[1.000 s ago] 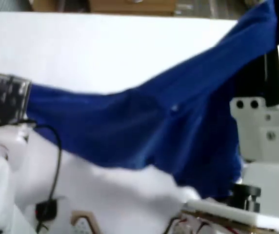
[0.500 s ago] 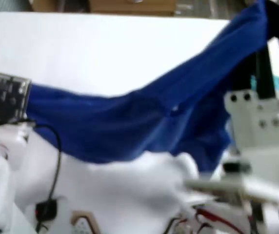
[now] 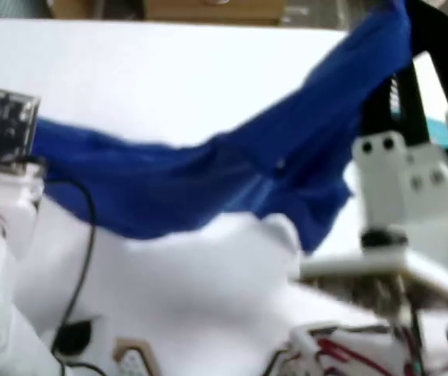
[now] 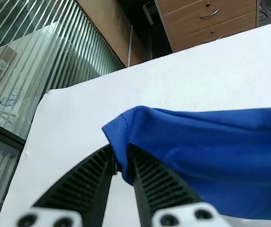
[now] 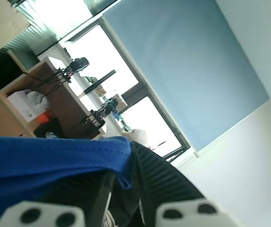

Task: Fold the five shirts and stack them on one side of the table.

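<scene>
Blue shirt (image 3: 208, 180) hangs stretched in the air between the two grippers, clear of the white table (image 3: 153, 70) along most of its length.

Left gripper (image 4: 121, 157): jaws drawn narrow and pinching a folded edge of the blue shirt (image 4: 197, 156). A small peak of fabric stands just above the fingertips (image 4: 108, 153), and the rest of the garment runs away from the gripper to one side. The table surface lies beyond and below the gripper.

Right gripper (image 5: 123, 178): jaws likewise clamped on the shirt's hemmed corner (image 5: 45, 156), the stitched edge folding down between the ribbed fingers (image 5: 149, 170). This gripper is raised and tilted upward, towards a window (image 5: 97, 61) and the ceiling.

From the high view, the end at the right gripper sits higher than the end at the left gripper, so the cloth slopes down from it. The middle sags, with a loose fold hanging below the span, nearer the right arm (image 3: 404, 180).

The bare white table lies beneath the span, with the cloth's soft shadow on it. A wooden drawer cabinet (image 4: 211, 19) stands past the far table edge.
</scene>
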`<state>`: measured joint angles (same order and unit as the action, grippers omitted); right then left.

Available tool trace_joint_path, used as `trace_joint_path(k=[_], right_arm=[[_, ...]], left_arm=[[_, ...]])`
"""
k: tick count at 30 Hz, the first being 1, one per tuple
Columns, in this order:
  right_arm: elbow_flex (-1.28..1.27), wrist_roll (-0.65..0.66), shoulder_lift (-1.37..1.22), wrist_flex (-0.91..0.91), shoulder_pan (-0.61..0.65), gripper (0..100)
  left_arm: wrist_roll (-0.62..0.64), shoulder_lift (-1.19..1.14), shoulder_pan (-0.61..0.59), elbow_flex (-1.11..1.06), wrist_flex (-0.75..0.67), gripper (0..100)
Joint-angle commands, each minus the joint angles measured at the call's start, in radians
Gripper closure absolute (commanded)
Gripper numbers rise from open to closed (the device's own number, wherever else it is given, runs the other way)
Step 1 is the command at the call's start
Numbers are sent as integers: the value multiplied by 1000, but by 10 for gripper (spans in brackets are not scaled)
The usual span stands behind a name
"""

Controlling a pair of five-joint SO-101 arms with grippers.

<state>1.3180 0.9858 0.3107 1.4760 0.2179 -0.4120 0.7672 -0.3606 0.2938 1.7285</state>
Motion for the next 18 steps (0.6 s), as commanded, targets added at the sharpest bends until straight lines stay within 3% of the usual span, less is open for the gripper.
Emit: trace_joint_path(k=[1,12,18], right_arm=[[0,-9,45,10,-5,978],[-9,-8,76,39,-5,978],[-137,-12,-7,33,-5,978]], left_arm=[[8,-8,0,35,46,980],[8,100,2,-22,41,980],[8,2,2,-217,-135,980]])
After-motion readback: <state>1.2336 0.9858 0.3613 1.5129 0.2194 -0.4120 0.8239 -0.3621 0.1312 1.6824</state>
